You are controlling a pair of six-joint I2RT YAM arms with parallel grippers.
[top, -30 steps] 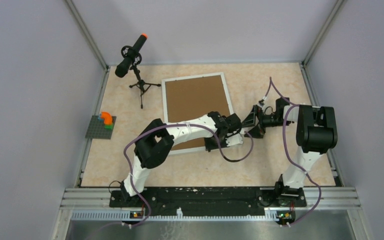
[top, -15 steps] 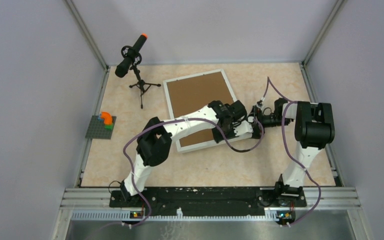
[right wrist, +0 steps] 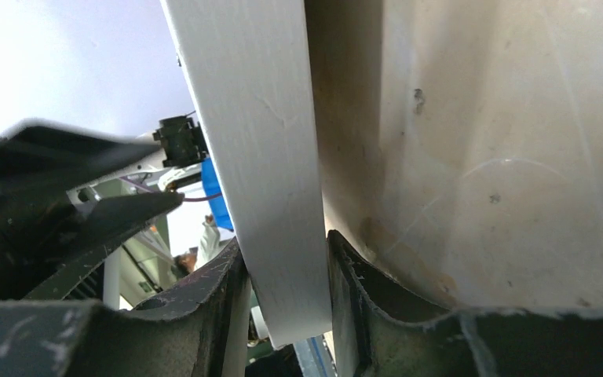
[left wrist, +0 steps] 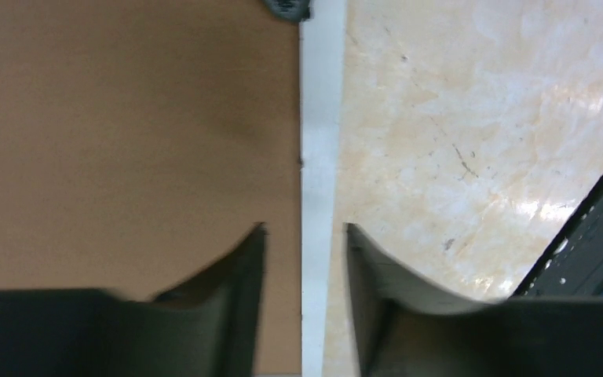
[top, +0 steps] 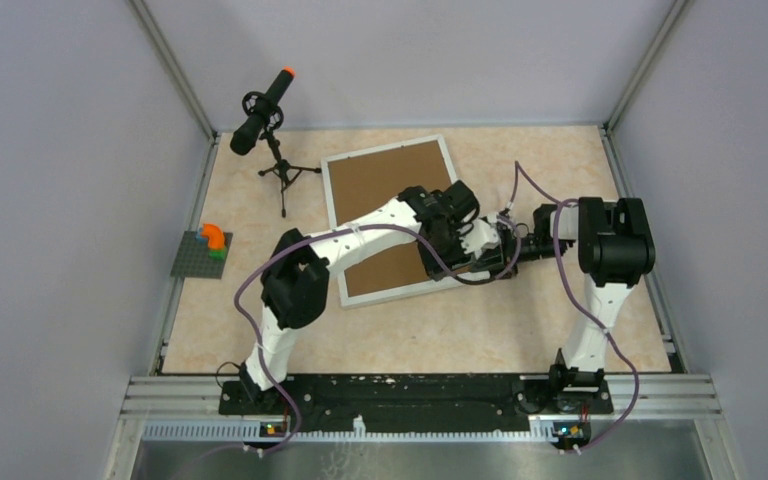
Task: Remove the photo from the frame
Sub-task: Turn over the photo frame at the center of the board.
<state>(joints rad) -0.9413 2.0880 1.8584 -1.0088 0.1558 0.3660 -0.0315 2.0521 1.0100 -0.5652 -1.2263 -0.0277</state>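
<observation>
Starting at the jaws, the right gripper (right wrist: pixel 284 245) is seen clamped on the thin white border of the frame (right wrist: pixel 251 118), while the left gripper (left wrist: pixel 305 232) is held released astride that same border, a gap left either side. The frame is laid skewed on the table (top: pixel 520 320), brown board (top: pixel 375 185) uppermost; the photo cannot be seen

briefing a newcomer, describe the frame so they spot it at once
Near the middle of the marbled table sits the frame. It is the big white-edged rectangle with a brown back, unlike the black microphone stand and grey brick plate leftward.
</observation>
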